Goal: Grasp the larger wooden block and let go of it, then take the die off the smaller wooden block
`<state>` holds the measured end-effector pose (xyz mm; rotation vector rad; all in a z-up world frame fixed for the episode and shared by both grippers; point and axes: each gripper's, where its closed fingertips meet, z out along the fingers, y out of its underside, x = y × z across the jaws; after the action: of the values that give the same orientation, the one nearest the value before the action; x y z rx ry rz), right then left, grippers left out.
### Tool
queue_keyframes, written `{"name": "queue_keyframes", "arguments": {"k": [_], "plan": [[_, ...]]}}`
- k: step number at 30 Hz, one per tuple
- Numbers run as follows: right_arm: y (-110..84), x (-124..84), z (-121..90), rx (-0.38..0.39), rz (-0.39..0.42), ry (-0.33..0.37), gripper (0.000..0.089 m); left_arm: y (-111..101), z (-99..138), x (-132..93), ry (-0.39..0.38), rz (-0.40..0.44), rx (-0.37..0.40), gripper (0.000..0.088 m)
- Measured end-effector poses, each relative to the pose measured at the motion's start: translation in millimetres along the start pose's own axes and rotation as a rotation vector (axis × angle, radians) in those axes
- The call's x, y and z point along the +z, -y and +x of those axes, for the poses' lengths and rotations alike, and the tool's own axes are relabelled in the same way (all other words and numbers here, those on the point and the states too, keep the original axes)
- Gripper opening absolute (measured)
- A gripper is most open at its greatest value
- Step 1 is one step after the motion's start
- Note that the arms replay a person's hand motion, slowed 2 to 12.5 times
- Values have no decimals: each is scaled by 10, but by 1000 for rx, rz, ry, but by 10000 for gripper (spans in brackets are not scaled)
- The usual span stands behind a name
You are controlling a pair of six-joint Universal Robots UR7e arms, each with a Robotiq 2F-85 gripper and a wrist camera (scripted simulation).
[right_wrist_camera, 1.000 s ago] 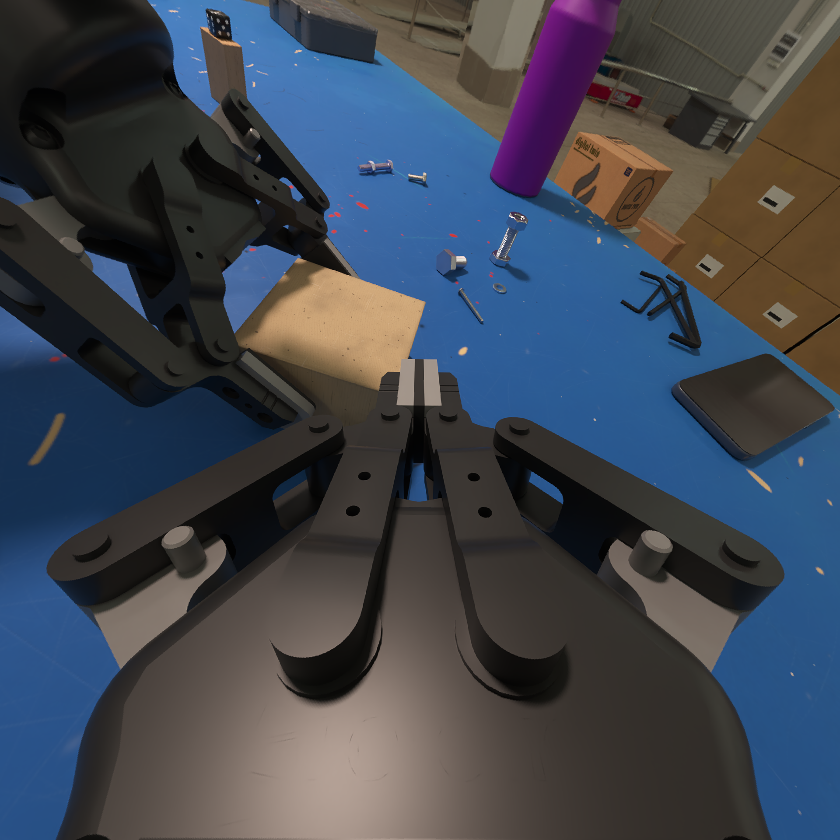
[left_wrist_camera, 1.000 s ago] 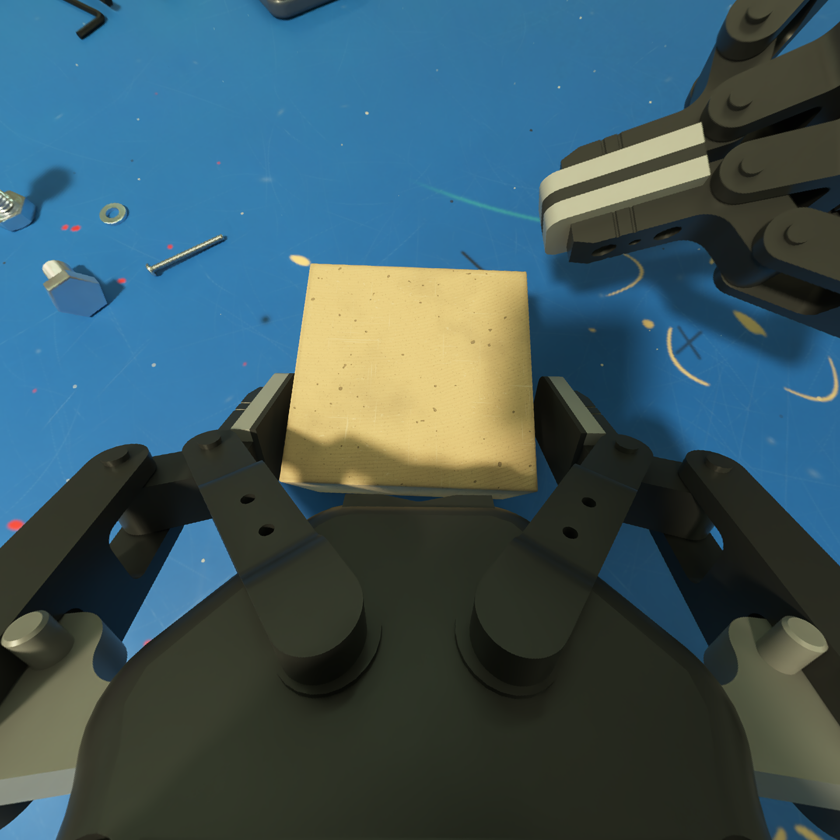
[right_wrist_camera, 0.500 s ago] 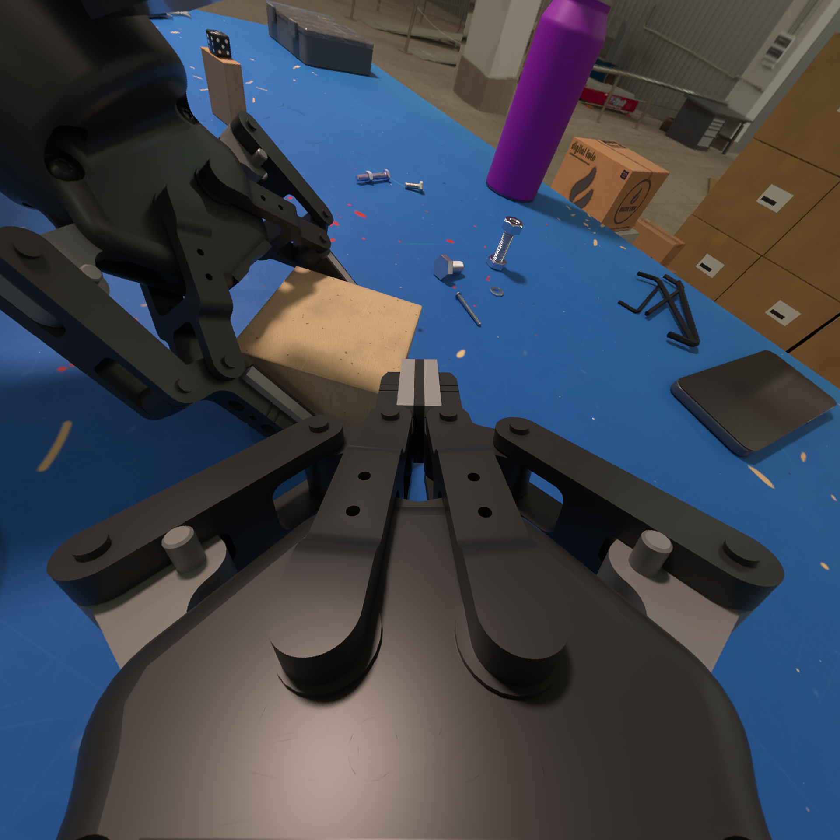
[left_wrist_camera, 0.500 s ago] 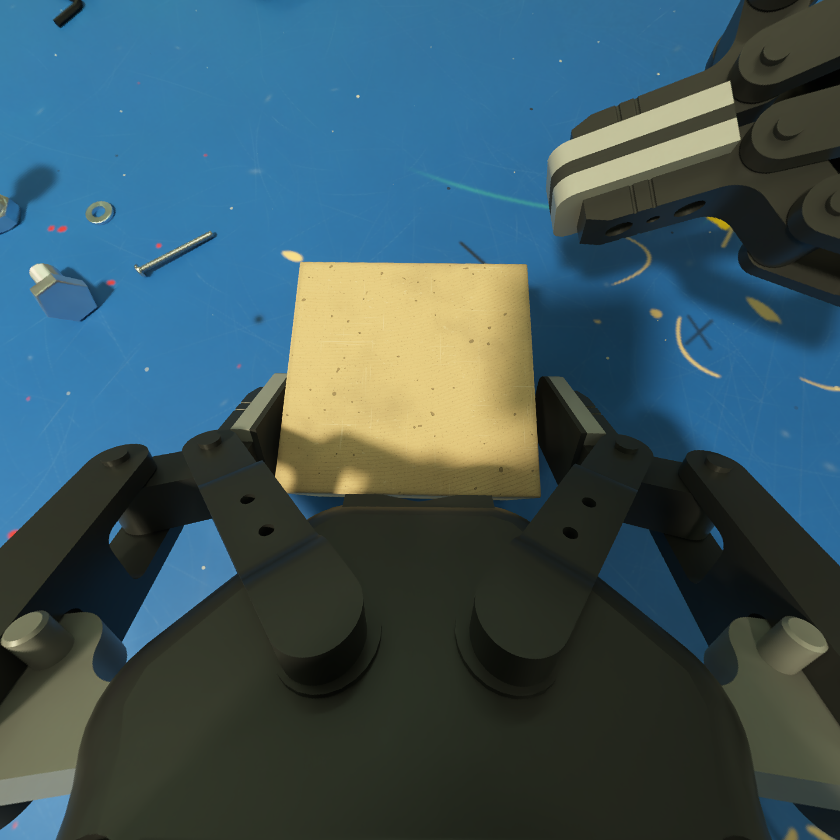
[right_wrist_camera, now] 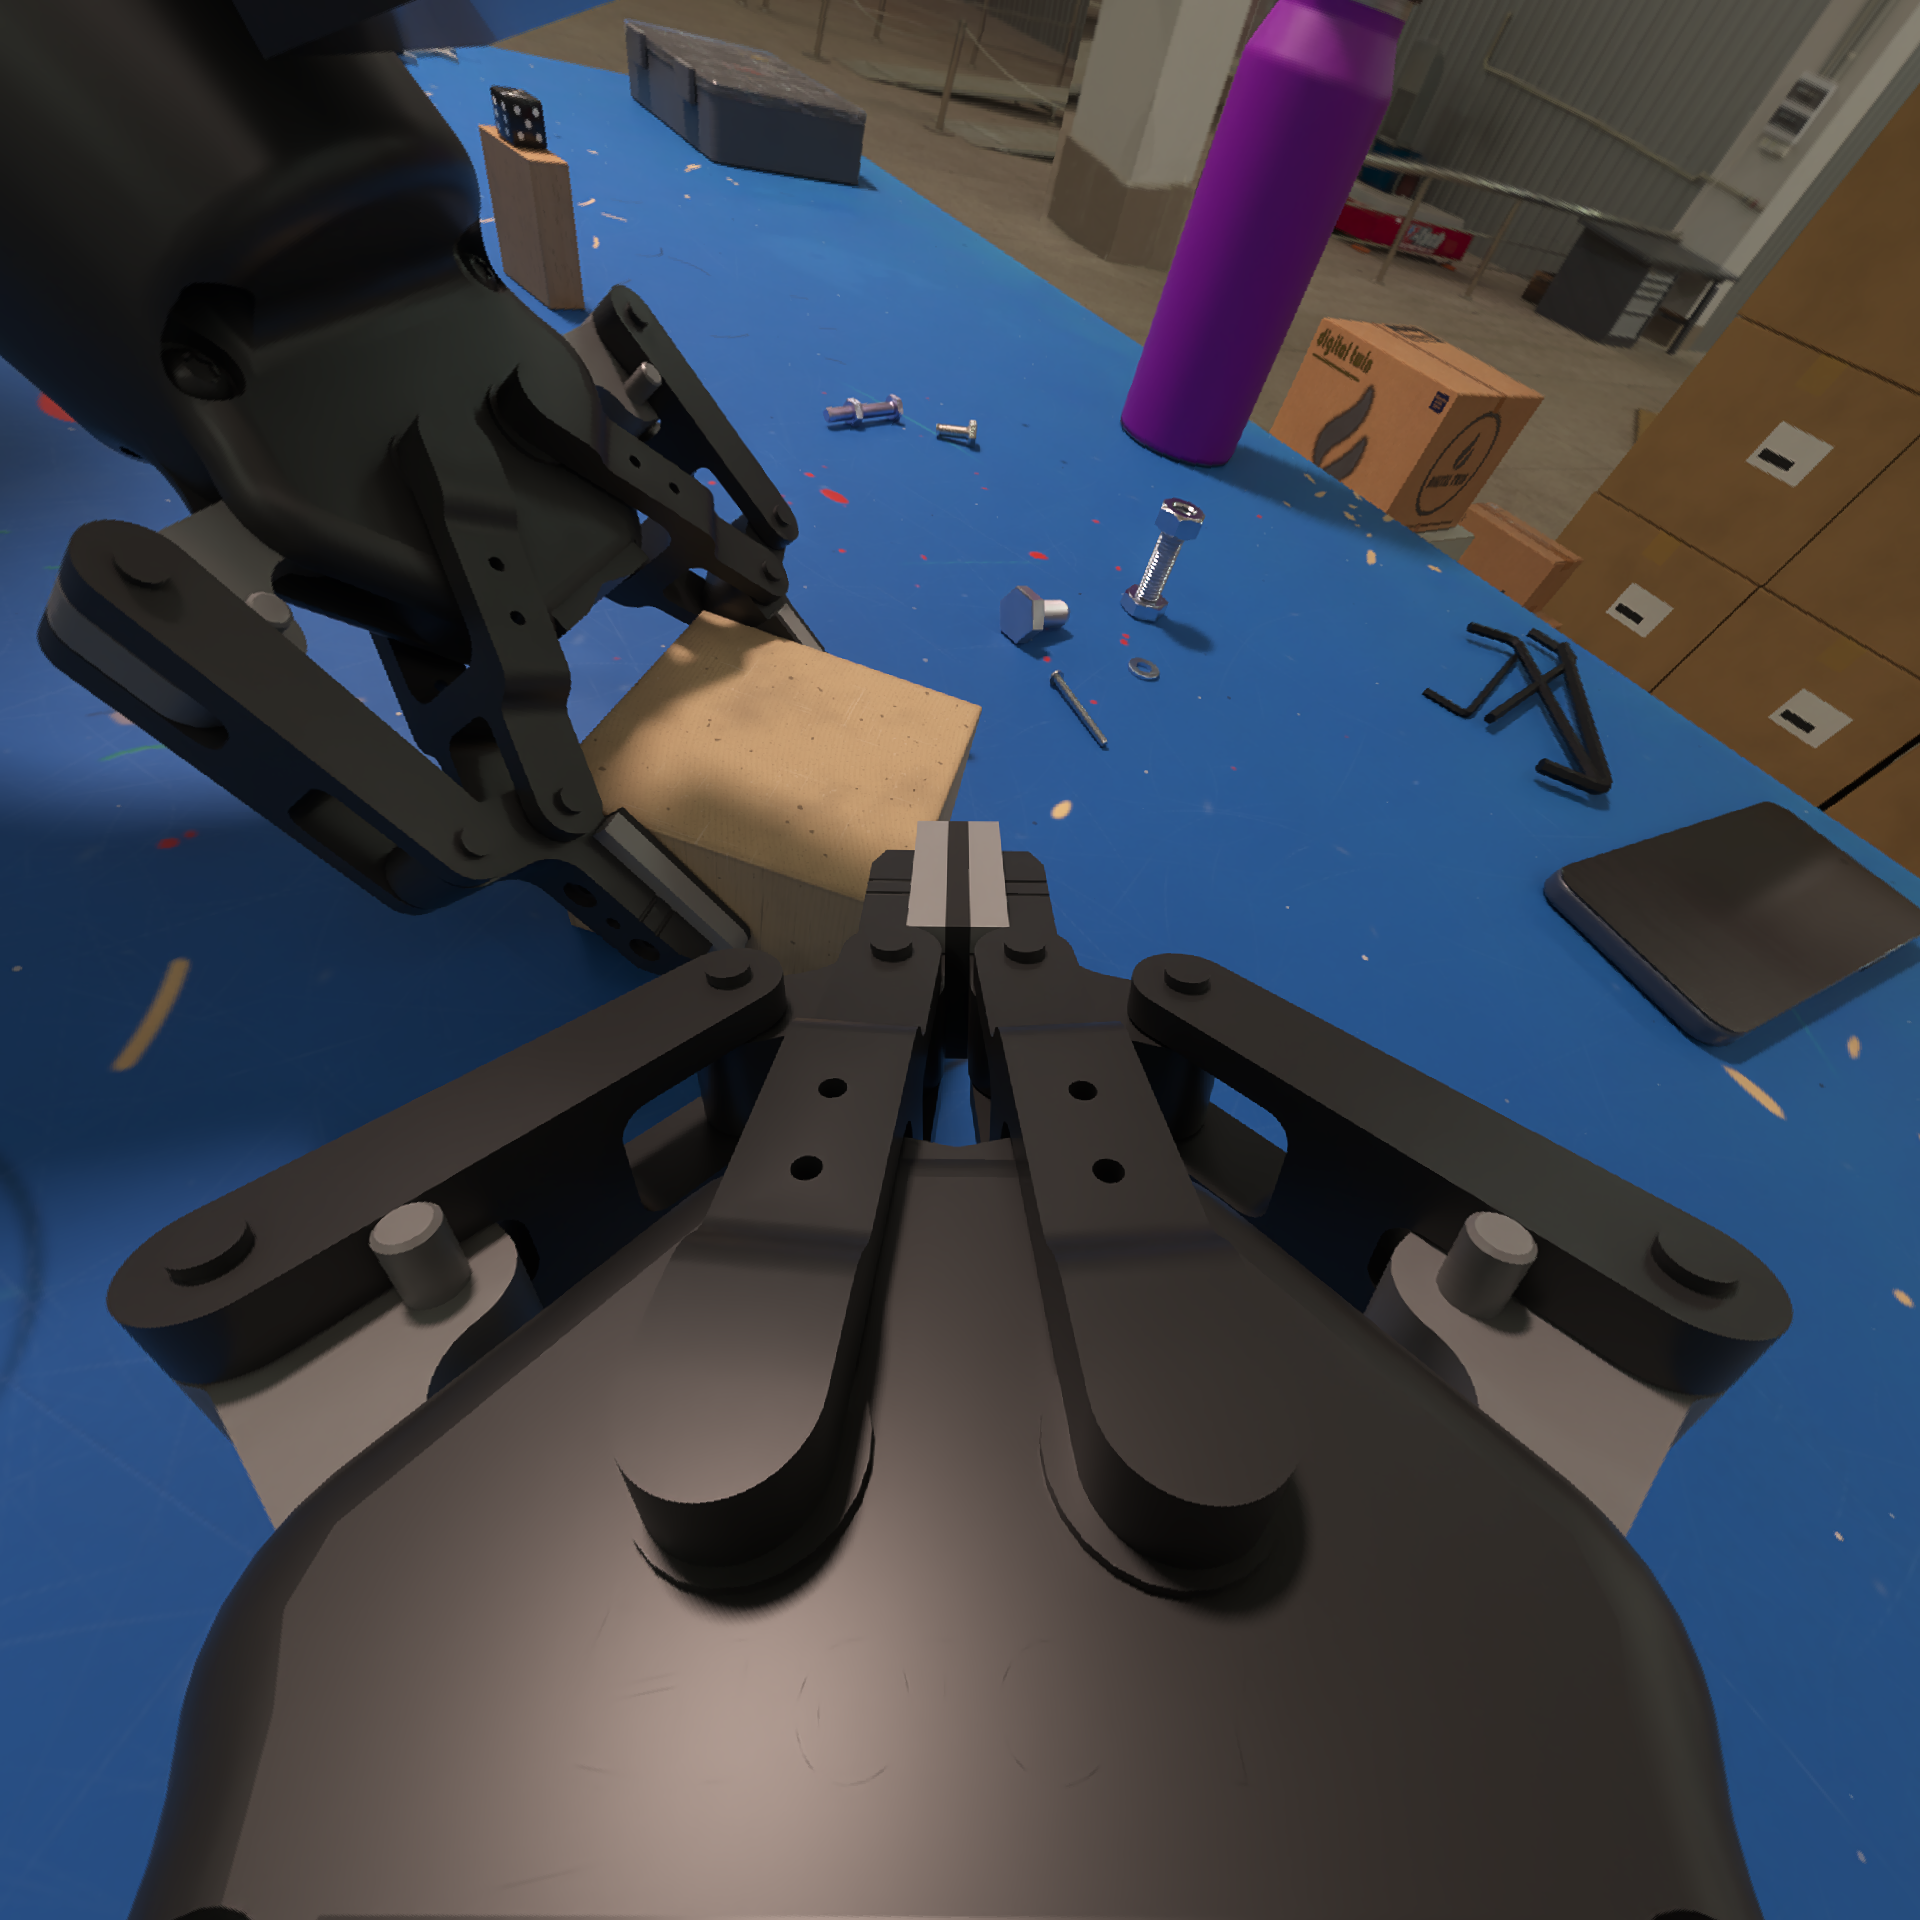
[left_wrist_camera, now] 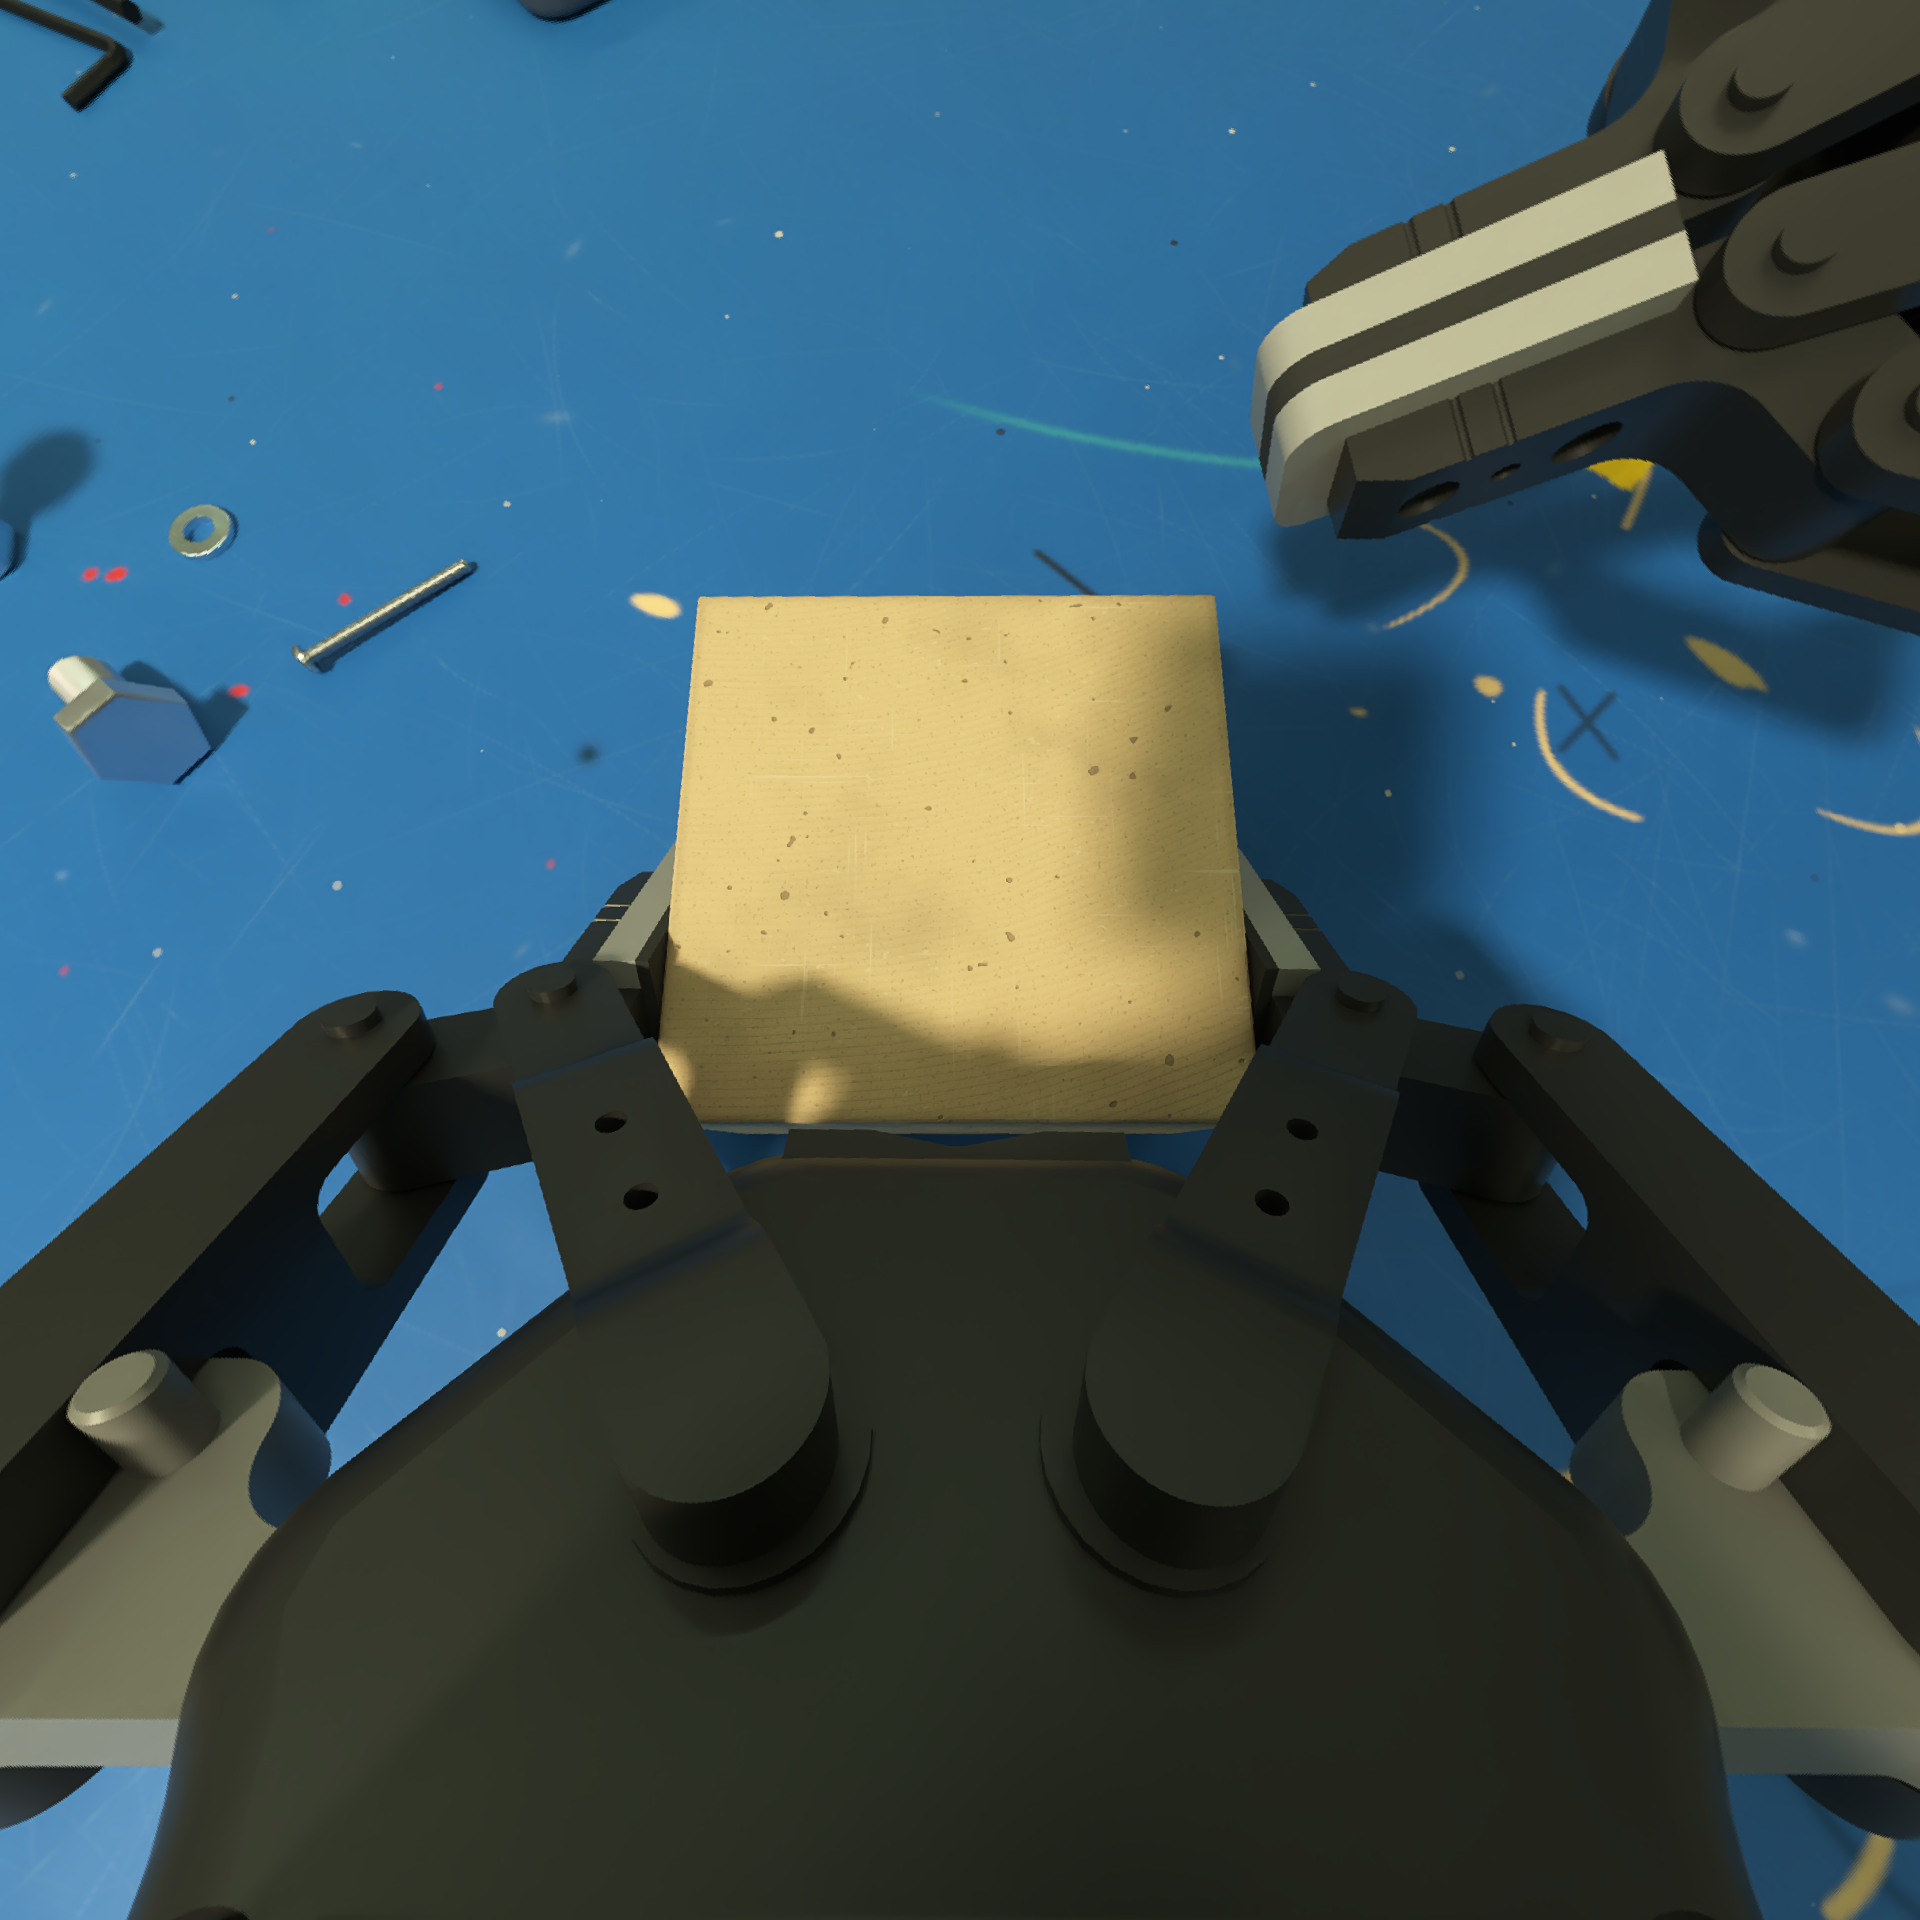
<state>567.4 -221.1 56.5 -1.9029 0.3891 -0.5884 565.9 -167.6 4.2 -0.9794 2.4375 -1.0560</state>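
The left gripper (left_wrist_camera: 956, 935) has its 2 fingers pressed on the 2 opposite sides of the larger wooden block (left_wrist_camera: 956, 852), clamped on it; the block lies flat on the blue table (left_wrist_camera: 831, 312). The right gripper (right_wrist_camera: 958, 883) hangs just beside the block's corner, its 2 pads together, holding nothing. To the left of the block lie a hex bolt (left_wrist_camera: 125, 717), a washer (left_wrist_camera: 201, 528) and a nail (left_wrist_camera: 382, 615), with free table between them and the block; far behind, the die (right_wrist_camera: 517, 116) sits on top of the smaller wooden block (right_wrist_camera: 535, 223), standing upright, well apart from both grippers. On the right stand a purple bottle (right_wrist_camera: 1262, 229) near the table edge and a dark flat plate (right_wrist_camera: 1745, 914); cardboard boxes (right_wrist_camera: 1403, 416) are beyond the table.
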Motion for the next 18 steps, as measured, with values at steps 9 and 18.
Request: {"name": "queue_keyframes", "arguments": {"k": [9,18], "plan": [[-1,-13,-14,-6,4,13,0,-28,41,-28,-98,0,80,737],[7,-31,-10,-7,15,17,0,-82,37,-84,-191,1,164,736]]}}
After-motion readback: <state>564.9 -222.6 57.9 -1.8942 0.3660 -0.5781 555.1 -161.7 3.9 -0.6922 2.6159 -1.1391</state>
